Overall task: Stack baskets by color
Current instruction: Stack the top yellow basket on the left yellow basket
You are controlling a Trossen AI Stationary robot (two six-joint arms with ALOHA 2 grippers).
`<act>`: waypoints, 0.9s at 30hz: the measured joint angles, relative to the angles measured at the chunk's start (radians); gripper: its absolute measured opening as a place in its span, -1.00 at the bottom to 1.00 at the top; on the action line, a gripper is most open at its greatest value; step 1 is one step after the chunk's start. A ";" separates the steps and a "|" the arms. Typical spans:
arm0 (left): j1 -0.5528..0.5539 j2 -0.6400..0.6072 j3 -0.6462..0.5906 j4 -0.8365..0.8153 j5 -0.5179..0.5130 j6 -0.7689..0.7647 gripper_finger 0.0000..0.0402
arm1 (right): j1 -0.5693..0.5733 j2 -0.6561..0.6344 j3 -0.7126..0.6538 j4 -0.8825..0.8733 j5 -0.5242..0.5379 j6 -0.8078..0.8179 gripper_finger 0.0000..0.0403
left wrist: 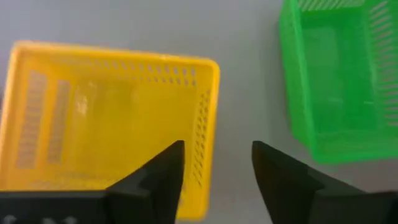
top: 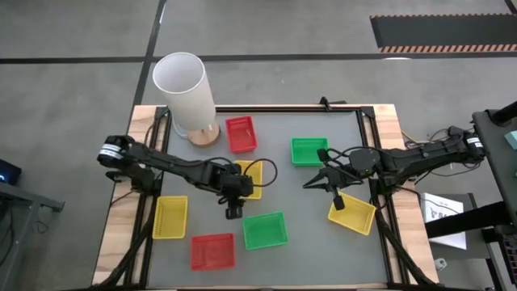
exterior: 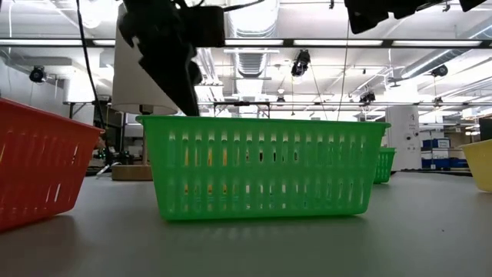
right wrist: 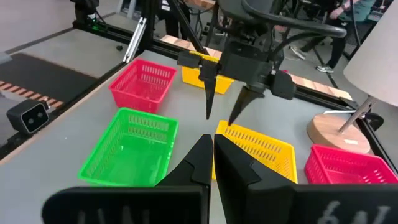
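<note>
On the counter's (top: 283,121) left side a yellow basket (top: 170,217) sits near the edge, with a red basket (top: 212,250) just beyond it toward the front and a white cylinder (top: 184,90) standing at the back corner beside a second red basket (top: 241,134). Near the middle, the left end effector (top: 233,212) hangs with its fingers spread and nothing between them, just past the near rim of another yellow basket (top: 247,179), which rests flat on the counter; the wrist view shows one finger over that rim and the other over bare counter. A green basket (top: 265,229) lies close by, apart from the yellow one. To do this step well, I judge the arm should lift straight up so neither finger snags the mesh wall, then go for the yellow basket at the left edge, taking one short wall squarely between the fingers so it travels level and nests cleanly. Farther right sit a second green basket (top: 308,150) and a third yellow basket (top: 352,214), with the right end effector (top: 338,201) closed and empty, poised just beside that basket.
</note>
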 joint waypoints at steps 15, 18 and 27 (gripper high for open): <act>0.025 0.161 -0.002 0.160 -0.028 0.142 -0.04 | 0.000 -0.001 0.000 -0.016 0.000 0.000 -0.96; 0.025 0.167 -0.002 0.159 -0.031 0.160 -0.15 | 0.000 -0.001 0.000 -0.016 0.000 -0.005 -0.96; 0.025 0.167 -0.002 0.152 -0.035 0.196 -0.86 | 0.000 0.010 -0.015 0.068 0.001 -0.028 -0.96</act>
